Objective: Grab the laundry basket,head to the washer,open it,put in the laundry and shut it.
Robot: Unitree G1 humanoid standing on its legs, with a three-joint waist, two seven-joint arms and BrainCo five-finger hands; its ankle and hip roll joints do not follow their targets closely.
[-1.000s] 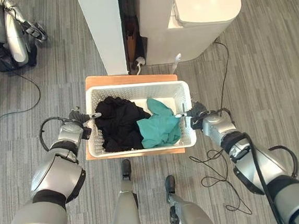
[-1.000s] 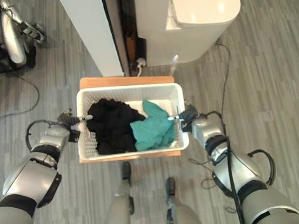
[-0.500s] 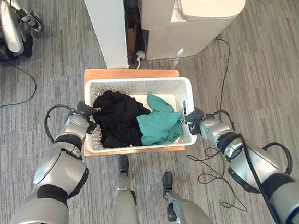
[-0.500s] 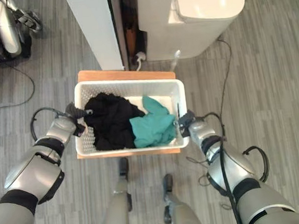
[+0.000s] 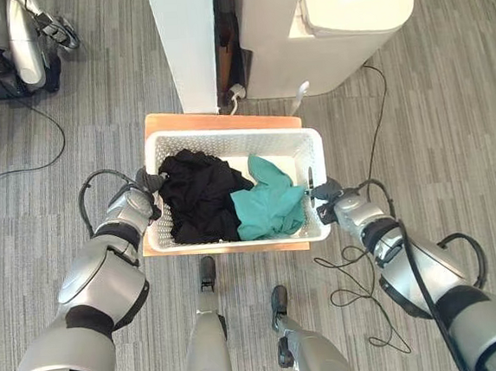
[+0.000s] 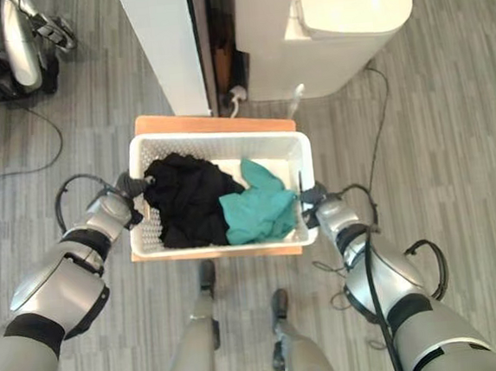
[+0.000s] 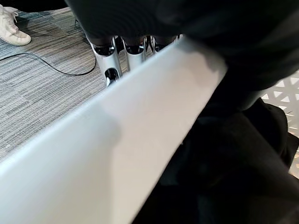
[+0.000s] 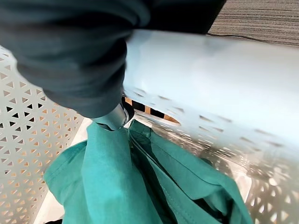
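A white perforated laundry basket [image 5: 226, 136] sits on a low wooden stand [image 5: 216, 119] right in front of me. Inside it, a heap of black clothes [image 5: 199, 197] lies on the left and a teal garment [image 5: 271, 206] on the right. My left hand [image 5: 145, 187] is at the basket's left rim [image 7: 140, 102], its fingers [image 7: 112, 53] outside the wall and its thumb over the edge. At the right rim [image 8: 201, 60] my right hand [image 5: 325, 198] clasps the wall, with its thumb [image 8: 114, 115] inside against the teal cloth.
A white washer [image 5: 350, 16] stands just beyond the basket to the right, with a tall white panel [image 5: 185, 43] to its left. Another robot [image 5: 18, 41] stands at the far left. A person's white shoe [image 7: 11, 28] rests on the grey carpet.
Both hands have closed on the basket's side rims. The camera view has shifted slightly.
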